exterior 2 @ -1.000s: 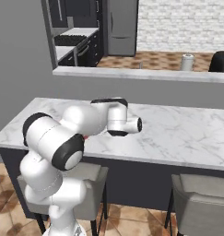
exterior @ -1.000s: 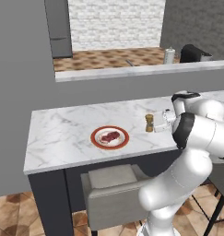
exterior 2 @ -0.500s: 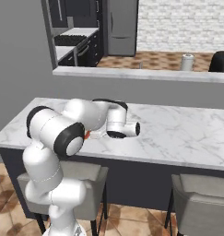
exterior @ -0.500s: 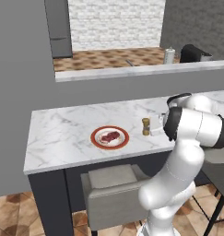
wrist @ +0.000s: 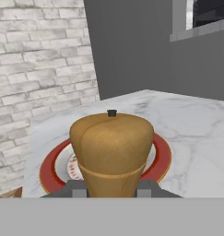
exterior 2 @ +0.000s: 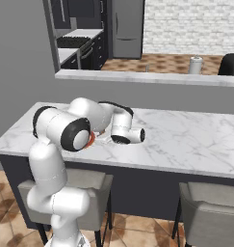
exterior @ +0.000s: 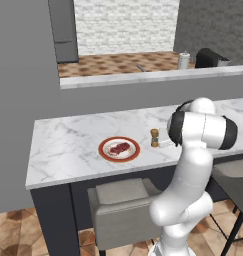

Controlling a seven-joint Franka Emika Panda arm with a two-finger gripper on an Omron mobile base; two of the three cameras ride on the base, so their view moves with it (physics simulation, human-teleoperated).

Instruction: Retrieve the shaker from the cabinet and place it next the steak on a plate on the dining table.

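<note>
My gripper [wrist: 112, 191] is shut on the shaker [wrist: 112, 152], a tan wooden mill held upright between the fingertips [wrist: 79, 189]. In the left base view the shaker [exterior: 154, 137] stands just right of the plate [exterior: 105, 152], low over the dining table [exterior: 68, 150]; whether it touches the marble I cannot tell. The red-rimmed plate [wrist: 51, 168] lies right behind the shaker in the hand view. The steak [exterior: 119, 148] rests on the plate's middle. My arm covers most of the plate [exterior 2: 92, 140] in the right base view. Dark cabinets are in view far back.
Grey stools [exterior: 118, 195] [exterior 2: 210, 202] stand at the table's near side. Behind the table [exterior 2: 186, 140] runs a raised ledge [exterior: 143, 77] with a white container [exterior: 183, 60] and a dark appliance [exterior: 210, 57]. A grey fridge [exterior 2: 128, 24] stands far back.
The hand has carried the shaker a little left and down, closer to the plate. The forearm has swung in front of the base. Plate and steak have not moved.
</note>
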